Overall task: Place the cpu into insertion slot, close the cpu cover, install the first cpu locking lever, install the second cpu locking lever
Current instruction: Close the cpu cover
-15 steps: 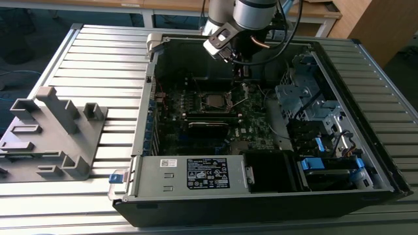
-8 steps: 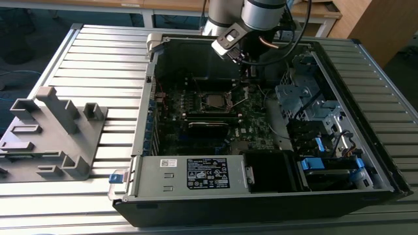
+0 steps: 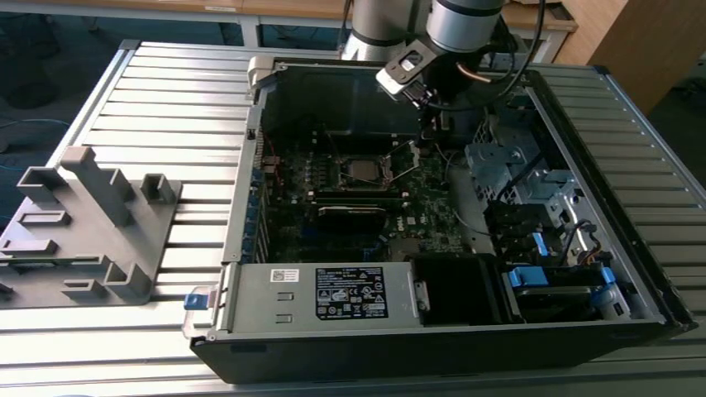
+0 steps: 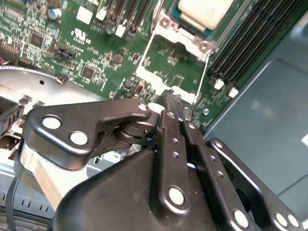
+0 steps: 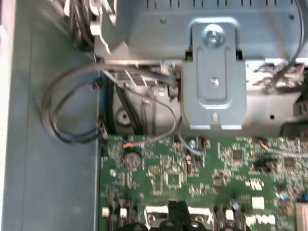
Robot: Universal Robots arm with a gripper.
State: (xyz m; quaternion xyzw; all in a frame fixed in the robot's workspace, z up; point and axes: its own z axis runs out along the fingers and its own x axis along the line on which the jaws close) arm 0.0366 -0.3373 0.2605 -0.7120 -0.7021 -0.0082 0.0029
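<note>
1. Grey table (image 3: 165, 107) holds an open computer case (image 3: 441, 347).
2. The cpu (image 4: 204, 12) sits in the insertion slot (image 3: 336, 174).
3. The cpu cover (image 4: 146, 75) stands open.
4. The claw (image 4: 173, 98) is squeezed shut at the cover's edge; pinching it or not, cannot tell.

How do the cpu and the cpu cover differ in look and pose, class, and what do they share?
The cpu is a solid square plate; the cpu cover is a thin frame with a square window, green board showing through. The cpu lies flat in place; the cpu cover is swung open beside it, not over it. Both are pale silvery metal.
</note>
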